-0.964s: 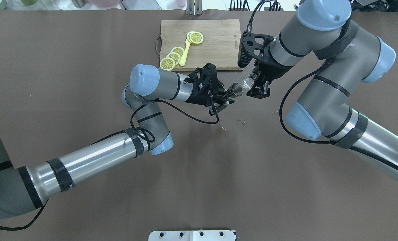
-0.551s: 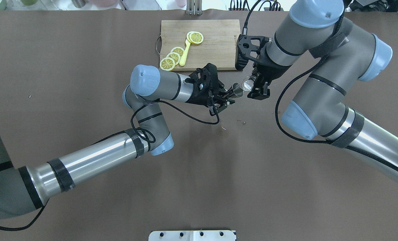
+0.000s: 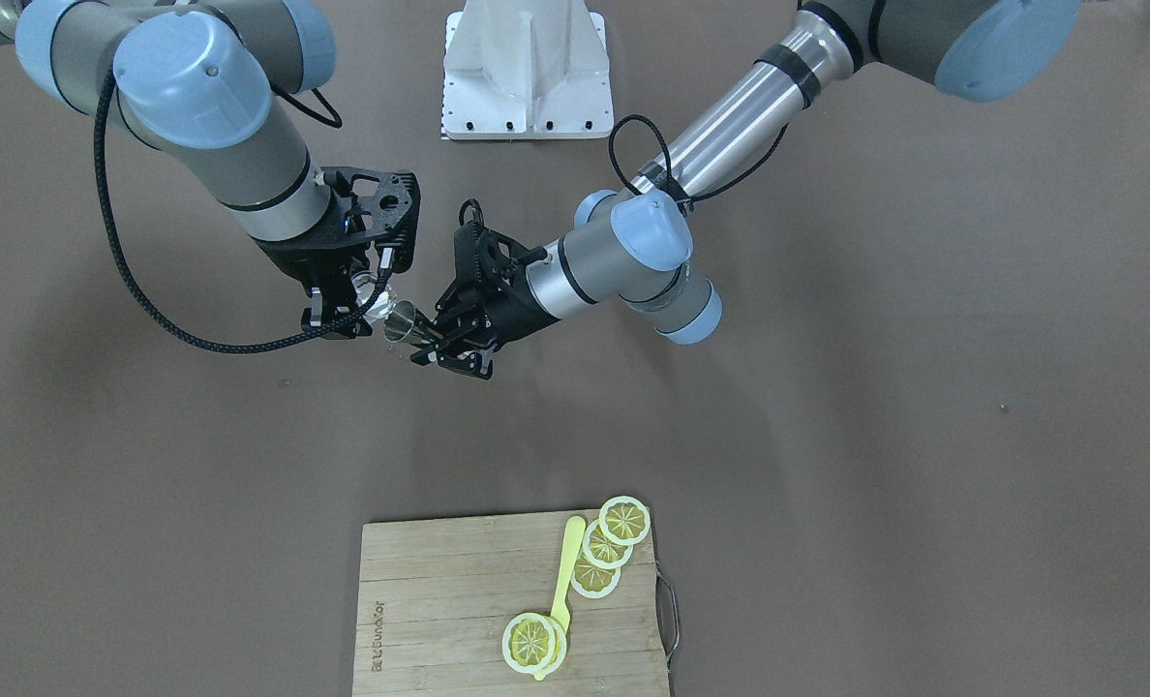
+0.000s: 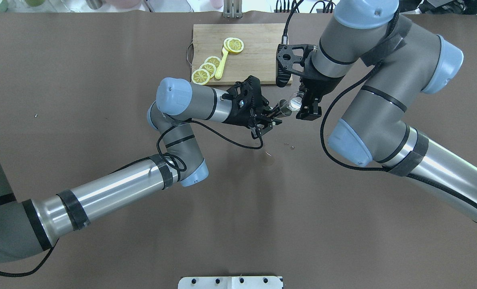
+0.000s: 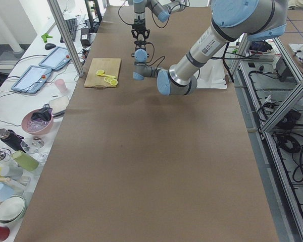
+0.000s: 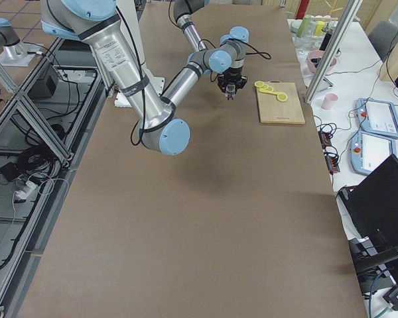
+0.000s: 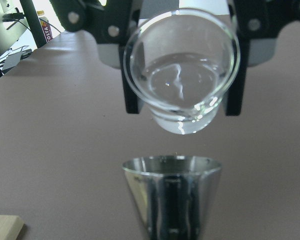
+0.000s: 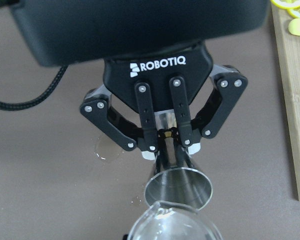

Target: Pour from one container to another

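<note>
Small grey steel hourglass jigger [image 8: 178, 187] held mid-air over brown table [image 4: 238, 224]; left gripper [image 8: 166, 150] pinched narrow on its waist. Short clear glass cup [image 7: 182, 70] tilted, lip just above jigger mouth; right gripper [image 4: 304, 106] clamped on its sides. Cup seems to hold little clear liquid (jigger's fill unreadable). Wet spots [image 4: 267, 154] on table nearby.

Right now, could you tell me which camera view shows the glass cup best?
The left wrist-mounted view: the glass cup looms large, mouth toward the camera, apparently holding liquid, the jigger below in frame. The right wrist-mounted view catches only its rim; overhead and front-facing show it small; side views barely resolve it.
</note>
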Controlling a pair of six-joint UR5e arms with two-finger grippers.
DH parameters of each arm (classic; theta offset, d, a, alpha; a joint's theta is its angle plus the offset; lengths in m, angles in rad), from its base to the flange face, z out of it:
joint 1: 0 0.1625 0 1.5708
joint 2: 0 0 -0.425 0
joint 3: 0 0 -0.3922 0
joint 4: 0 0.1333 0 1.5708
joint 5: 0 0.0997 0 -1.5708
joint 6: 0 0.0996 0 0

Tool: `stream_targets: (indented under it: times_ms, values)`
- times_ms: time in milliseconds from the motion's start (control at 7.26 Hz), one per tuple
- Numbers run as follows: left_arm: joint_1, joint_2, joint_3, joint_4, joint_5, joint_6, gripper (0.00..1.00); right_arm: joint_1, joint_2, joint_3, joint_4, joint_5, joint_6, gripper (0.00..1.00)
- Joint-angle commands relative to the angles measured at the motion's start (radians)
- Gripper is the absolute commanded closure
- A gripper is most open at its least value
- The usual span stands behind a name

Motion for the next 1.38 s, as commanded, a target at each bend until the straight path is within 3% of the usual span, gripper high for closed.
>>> stream_targets:
  times_ms: [0,551,1239]
  values:
    - [0.000,0.000,0.000,0.000,0.000,0.000,1.00,-0.013,0.024,-0.001,-0.059,-0.021,-0.054,1.00]
    - [0.000,0.000,-0.003,-0.002,0.000,0.000,1.00,-0.017,0.034,0.007,-0.136,-0.032,-0.134,1.00]
    - [0.000,0.000,-0.014,-0.003,0.002,0.000,1.00,-0.013,0.049,-0.016,-0.151,-0.073,-0.151,1.00]
